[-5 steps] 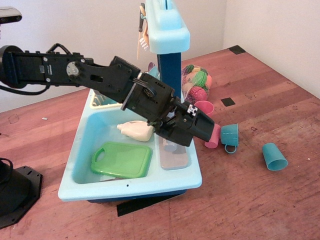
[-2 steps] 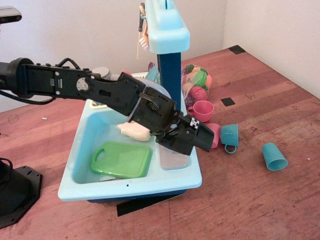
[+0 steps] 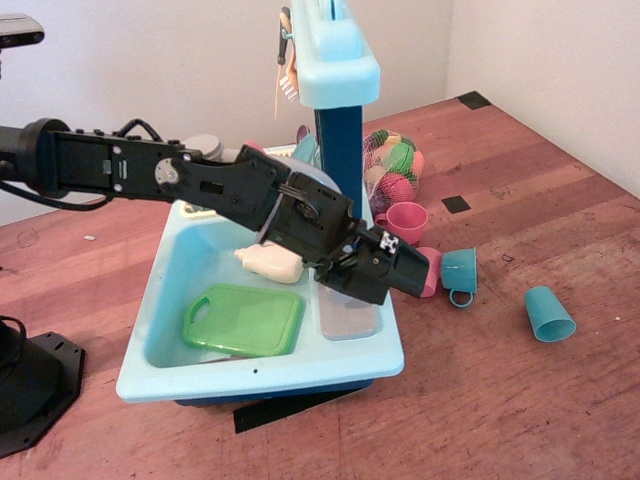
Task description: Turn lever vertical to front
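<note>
The black end effector (image 3: 385, 272) hangs low over the right edge of the light blue toy sink (image 3: 165, 365), above its clear insert; whether its fingers are apart or together cannot be told. The lever is hidden behind the arm. In the basin lie a green cutting board (image 3: 245, 320) and a cream bottle (image 3: 270, 263).

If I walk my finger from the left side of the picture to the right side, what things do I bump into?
Black robot base → green cutting board → gripper → teal mug → teal cup.
</note>
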You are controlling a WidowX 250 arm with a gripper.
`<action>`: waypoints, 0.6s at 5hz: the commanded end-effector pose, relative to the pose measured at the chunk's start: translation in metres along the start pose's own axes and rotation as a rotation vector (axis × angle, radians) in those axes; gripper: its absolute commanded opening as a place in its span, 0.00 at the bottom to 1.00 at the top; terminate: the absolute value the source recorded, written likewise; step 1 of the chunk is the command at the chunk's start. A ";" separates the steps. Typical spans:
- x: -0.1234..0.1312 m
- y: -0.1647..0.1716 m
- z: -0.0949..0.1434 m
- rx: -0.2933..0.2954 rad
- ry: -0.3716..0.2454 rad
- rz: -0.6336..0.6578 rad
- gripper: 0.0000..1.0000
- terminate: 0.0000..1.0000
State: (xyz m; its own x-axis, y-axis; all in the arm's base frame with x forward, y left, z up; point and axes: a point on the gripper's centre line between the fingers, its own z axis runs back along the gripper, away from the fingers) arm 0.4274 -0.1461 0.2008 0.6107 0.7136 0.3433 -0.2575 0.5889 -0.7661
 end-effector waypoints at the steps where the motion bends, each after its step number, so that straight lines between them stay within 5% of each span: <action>1: 0.038 0.014 0.014 0.005 -0.094 0.020 1.00 0.00; 3: 0.037 0.031 0.029 0.036 -0.118 0.046 1.00 0.00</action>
State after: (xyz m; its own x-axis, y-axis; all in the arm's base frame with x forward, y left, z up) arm 0.4044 -0.1268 0.1787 0.5866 0.7403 0.3284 -0.3196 0.5843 -0.7460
